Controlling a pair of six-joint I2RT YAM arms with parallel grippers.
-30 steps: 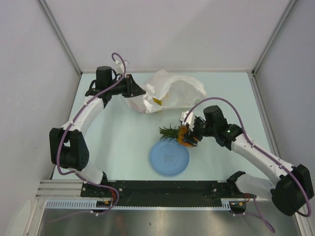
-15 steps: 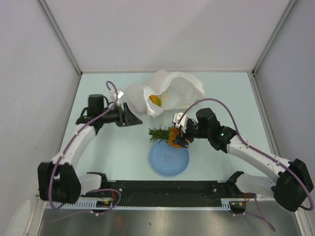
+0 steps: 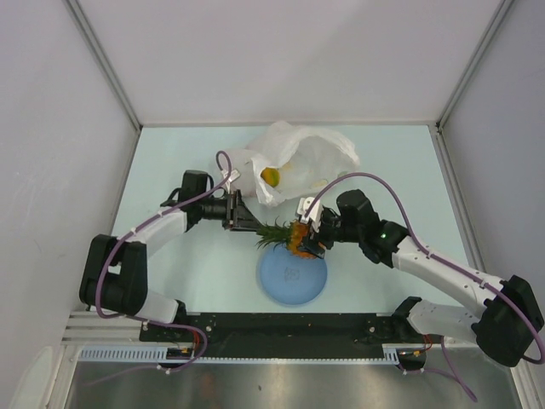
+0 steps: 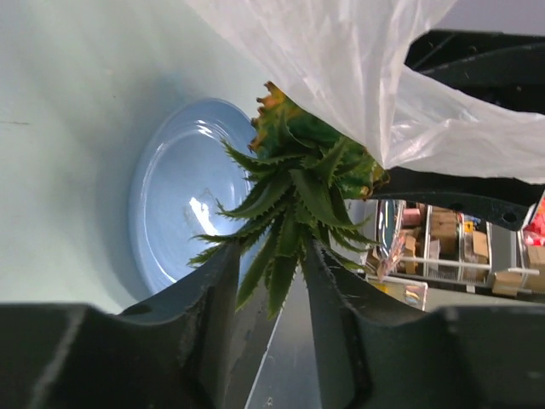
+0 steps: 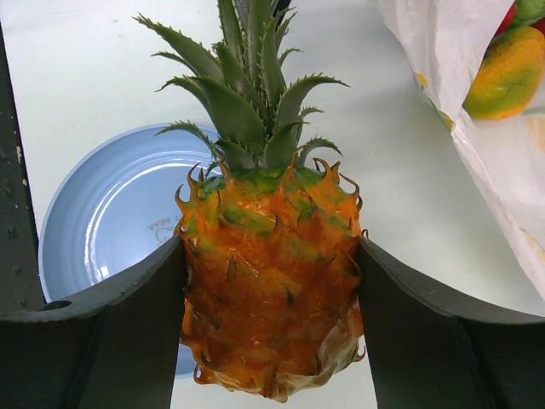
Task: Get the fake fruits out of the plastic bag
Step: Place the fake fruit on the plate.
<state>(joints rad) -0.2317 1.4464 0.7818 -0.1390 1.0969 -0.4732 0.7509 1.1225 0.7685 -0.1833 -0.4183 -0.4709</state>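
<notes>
An orange pineapple with a green crown hangs just above the far rim of the blue plate, and my right gripper is shut on its body. My left gripper is level with the crown from the left. Its jaws stand apart with the leaf tips between them and a gap showing. The white plastic bag lies behind, mouth open. A yellow-orange fruit lies in it, beside a red piece and a green one.
The round light-blue plate lies on the table under and in front of the pineapple. Grey walls close in the table at the left, right and back. Both arm bases are mounted on the black rail at the near edge.
My left gripper left the bag's edge, swung down and right, and now brackets the pineapple's crown. My right gripper carried the pineapple left toward the plate. The bag's mouth has shifted.
</notes>
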